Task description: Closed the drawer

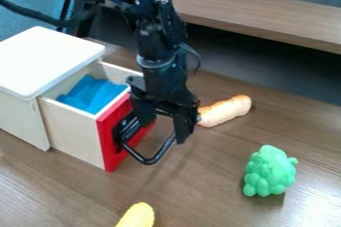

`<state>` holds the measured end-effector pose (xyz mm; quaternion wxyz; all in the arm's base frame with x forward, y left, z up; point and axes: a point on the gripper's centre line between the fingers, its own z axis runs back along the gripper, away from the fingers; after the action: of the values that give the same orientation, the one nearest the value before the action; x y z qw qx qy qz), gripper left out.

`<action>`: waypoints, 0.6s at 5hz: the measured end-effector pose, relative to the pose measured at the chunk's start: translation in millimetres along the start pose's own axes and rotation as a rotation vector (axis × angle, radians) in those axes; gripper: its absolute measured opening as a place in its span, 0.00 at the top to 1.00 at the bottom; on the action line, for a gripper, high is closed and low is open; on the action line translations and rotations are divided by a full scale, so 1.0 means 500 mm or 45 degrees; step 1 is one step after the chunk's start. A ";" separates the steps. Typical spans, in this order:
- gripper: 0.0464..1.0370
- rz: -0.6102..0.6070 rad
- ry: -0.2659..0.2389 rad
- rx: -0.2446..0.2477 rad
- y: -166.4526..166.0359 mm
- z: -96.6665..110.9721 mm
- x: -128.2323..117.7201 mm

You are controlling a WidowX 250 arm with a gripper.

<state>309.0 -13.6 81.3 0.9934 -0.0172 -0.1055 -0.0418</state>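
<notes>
The gripper (160,124) hangs at the red front (110,156) of the drawer, its fingers apart and open. Pulled out of the white cabinet (47,61), the wooden drawer (73,129) stands open and holds a blue cloth-like thing (93,93). A black handle (152,160) sticks out from the red front, just below and beside the gripper. Part of the front is hidden behind the gripper, and whether the fingers touch the handle or the front I cannot tell.
Right of the gripper lies a tan bread-like toy (226,111), close to one finger. Green toy grapes (269,171) sit at the right, and a yellow thing (138,216) at the bottom edge. A wooden ledge (266,14) runs along the back.
</notes>
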 end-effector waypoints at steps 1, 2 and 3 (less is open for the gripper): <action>0.04 -0.007 0.009 -0.010 -0.018 -0.015 0.001; 0.04 0.000 0.034 0.003 -0.030 -0.037 -0.001; 0.04 0.015 0.067 0.030 -0.032 -0.059 -0.005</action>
<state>311.3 -30.7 52.2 0.9962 -0.0050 -0.0795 -0.0352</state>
